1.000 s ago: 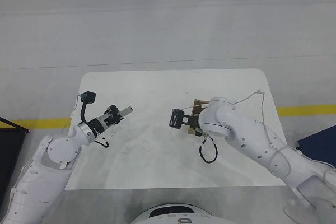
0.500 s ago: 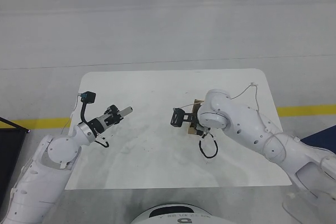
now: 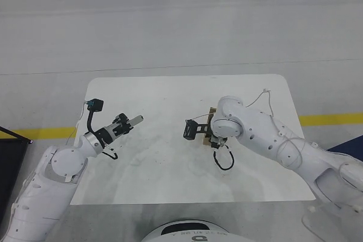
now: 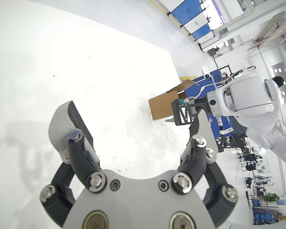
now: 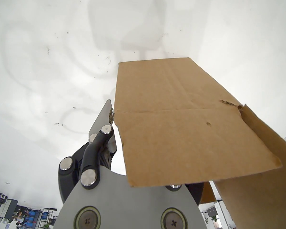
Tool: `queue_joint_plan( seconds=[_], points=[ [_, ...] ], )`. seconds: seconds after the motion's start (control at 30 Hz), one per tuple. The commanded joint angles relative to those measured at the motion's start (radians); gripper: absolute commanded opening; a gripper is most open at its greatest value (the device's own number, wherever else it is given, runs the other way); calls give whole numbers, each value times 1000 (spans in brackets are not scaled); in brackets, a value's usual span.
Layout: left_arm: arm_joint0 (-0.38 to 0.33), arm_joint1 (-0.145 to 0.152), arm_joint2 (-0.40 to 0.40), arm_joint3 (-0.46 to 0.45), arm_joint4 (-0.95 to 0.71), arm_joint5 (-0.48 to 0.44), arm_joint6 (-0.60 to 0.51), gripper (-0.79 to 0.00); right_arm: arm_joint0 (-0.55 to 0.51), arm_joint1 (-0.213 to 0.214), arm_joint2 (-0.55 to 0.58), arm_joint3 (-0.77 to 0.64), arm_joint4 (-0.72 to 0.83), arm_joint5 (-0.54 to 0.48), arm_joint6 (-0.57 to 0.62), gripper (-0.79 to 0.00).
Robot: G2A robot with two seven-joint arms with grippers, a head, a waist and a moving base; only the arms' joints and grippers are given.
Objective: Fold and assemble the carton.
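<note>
Fingers (image 4: 82,129) of my left gripper (image 4: 135,113) spread wide, released, nothing between the ribbed pads. It hangs above the left half of the white table (image 3: 169,91), pointing across toward the middle. Surface under it white with a few dark specks. Farther across, right of the table's middle: the carton (image 4: 162,107), brown cardboard, partly opened, one plain wall facing my left wrist, one flap raised above it and tilted away. Well apart from my left gripper. My right gripper (image 4: 180,115) sits just against that carton, at the edge nearest me; from above, most of the box is tucked under my right wrist, with slivers of brown at either side of it. From the right wrist, a creased brown panel lies across the gripper, face toward the camera, and a second panel drops off at an angle beside it; small tear where the two meet. Whether my right gripper is clamped on the cardboard or merely beside it, I cannot tell; the panel hides that. Whether the box rests on the table or is raised slightly, also unclear. Beyond the table: grey floor (image 3: 169,36), a yellow line (image 3: 336,118) along it, blue partitions (image 4: 188,3) far off.
</note>
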Motion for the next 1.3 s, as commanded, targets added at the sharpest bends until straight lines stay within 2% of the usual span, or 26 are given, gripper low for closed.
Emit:
queue_joint_plan(
  seconds=[0.0, 0.3, 0.63, 0.87, 1.07, 1.27],
  points=[
    [0, 0, 0, 0, 0, 0, 0, 0, 5, -4, -2, 19, 18, -4, -4, -440],
    [0, 0, 0, 0, 0, 0, 0, 0, 26, -19, -31, 71, 66, -20, -20, -477],
    [0, 0, 0, 0, 0, 0, 0, 0, 60, -33, -71, 115, 95, -12, -12, -428],
    [0, 0, 0, 0, 0, 0, 0, 0, 71, -38, -85, 122, 117, -18, -18, -456],
    [0, 0, 0, 0, 0, 0, 0, 0, 58, -18, -61, 54, 97, 7, -11, -434],
    [0, 0, 0, 0, 0, 0, 0, 0, 14, 17, -27, -34, 83, 23, 7, -456]
  ],
)
